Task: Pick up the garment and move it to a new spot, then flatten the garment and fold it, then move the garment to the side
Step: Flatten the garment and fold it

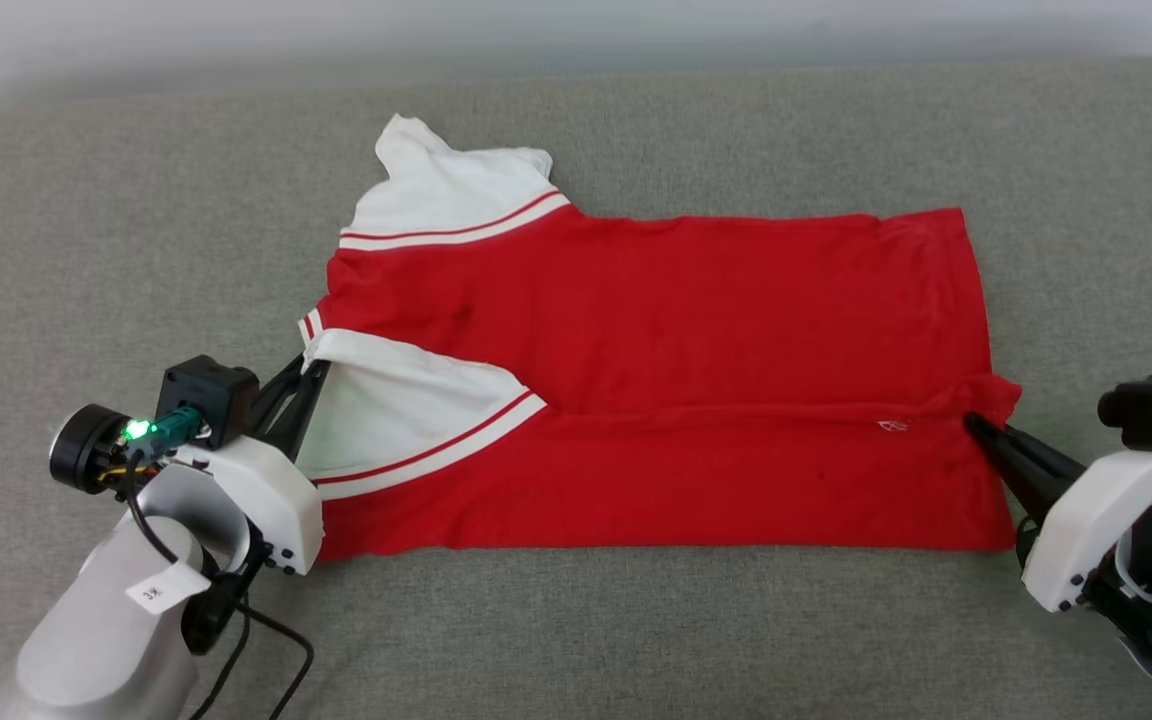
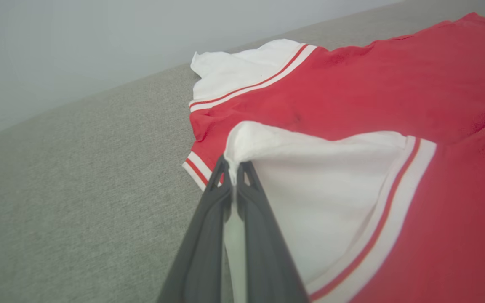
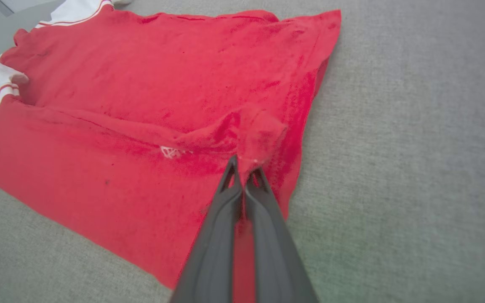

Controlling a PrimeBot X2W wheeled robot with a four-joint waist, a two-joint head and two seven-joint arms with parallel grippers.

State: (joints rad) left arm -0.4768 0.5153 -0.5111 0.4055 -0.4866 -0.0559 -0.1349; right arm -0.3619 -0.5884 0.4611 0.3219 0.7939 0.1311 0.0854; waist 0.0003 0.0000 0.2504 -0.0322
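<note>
Across the centre of the frame, the shirt lies half-folded on the grey surface, left tool clamped on its white sleeve at lower left, right tool clamped on its hem at right.

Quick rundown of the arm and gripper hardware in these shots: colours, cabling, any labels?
Left gripper and right gripper each have two long, tapering dark grey fingers on a glossy white wrist housing. A black boxy camera module sits atop each wrist, with a green LED beside it. The left forearm is pale grey, with a small white paper tag and a loose black cable.
</note>
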